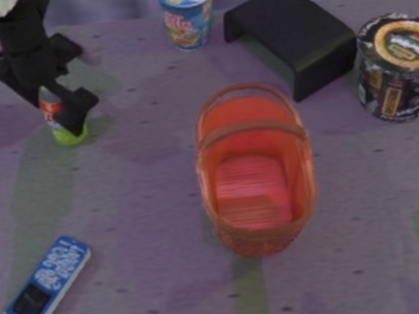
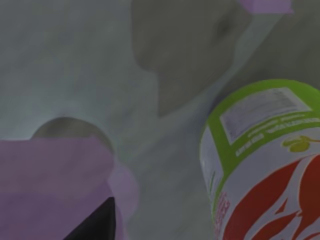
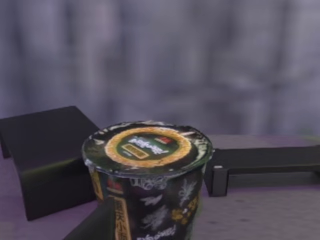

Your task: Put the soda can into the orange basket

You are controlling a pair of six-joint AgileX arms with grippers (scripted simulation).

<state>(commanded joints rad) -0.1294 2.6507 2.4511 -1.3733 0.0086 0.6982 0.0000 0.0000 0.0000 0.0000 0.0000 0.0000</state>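
Overhead footage is showing me my left gripper (image 1: 66, 112) straddling the small red-and-green soda can (image 1: 57, 122) at the table's left side, black fingers open around it, well apart from the oval orange mesh basket (image 1: 301, 192) at centre. My left wrist view is filling with the can's green label (image 2: 260, 165), which the top view is only partly hiding. My right wrist camera is facing the round black-and-gold tub (image 3: 147, 180) beside the black block (image 3: 47, 155); I cannot tell that gripper's state. Open tabletop is lying between can and basket.
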